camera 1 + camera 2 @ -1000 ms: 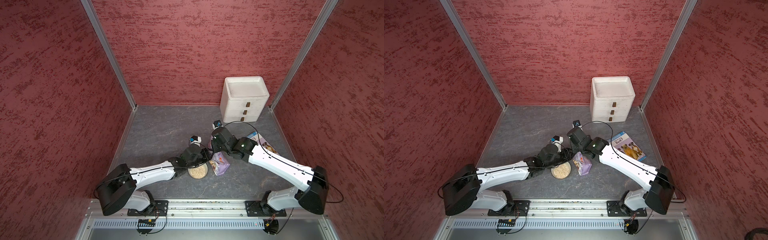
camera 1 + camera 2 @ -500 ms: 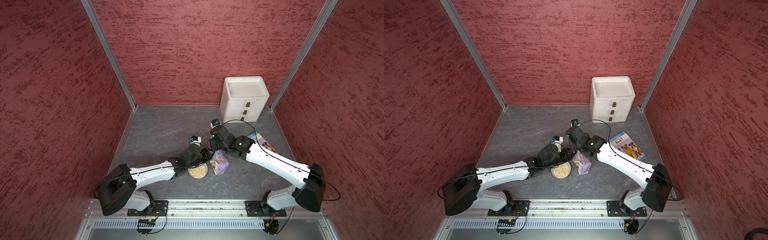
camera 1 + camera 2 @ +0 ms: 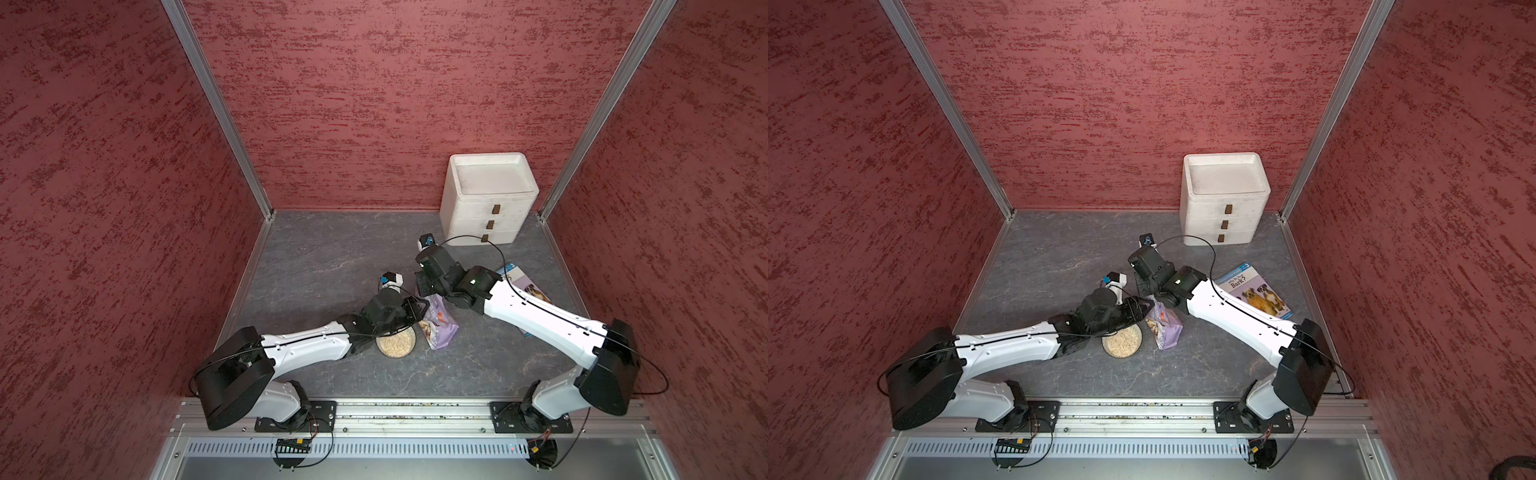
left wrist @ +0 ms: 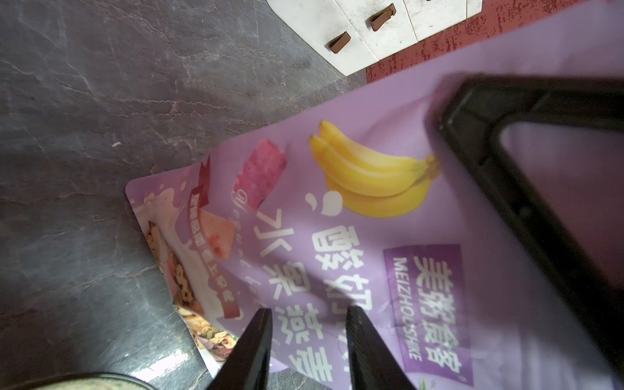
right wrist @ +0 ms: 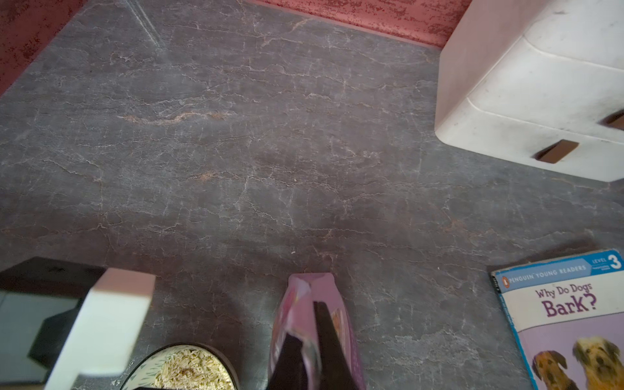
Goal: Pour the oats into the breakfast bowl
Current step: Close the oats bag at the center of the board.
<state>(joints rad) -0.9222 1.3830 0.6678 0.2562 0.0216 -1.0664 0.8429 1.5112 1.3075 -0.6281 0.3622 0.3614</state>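
Observation:
The breakfast bowl (image 3: 395, 343) (image 3: 1122, 341) sits on the grey table, filled with pale oats (image 5: 189, 368). Just right of it stands the lilac pouch (image 3: 438, 326) (image 3: 1165, 328), leaning a little. My right gripper (image 3: 424, 293) (image 5: 305, 319) comes down on the pouch's top edge and is shut on it, with foil pinched between the two black fingers. My left gripper (image 3: 422, 306) (image 4: 309, 312) reaches over the bowl's far rim toward the pouch's printed face (image 4: 371, 219). Its fingers stand apart with nothing between them.
A white three-drawer box (image 3: 486, 199) (image 3: 1223, 195) stands at the back right against the wall. A blue dog book (image 3: 1254, 291) (image 5: 570, 320) lies flat partly under the right arm. Red walls enclose the table on three sides.
My right gripper's jaws have closed onto the pouch's top edge, and that arm has shifted slightly toward the back left. The left arm and the bowl have not moved.

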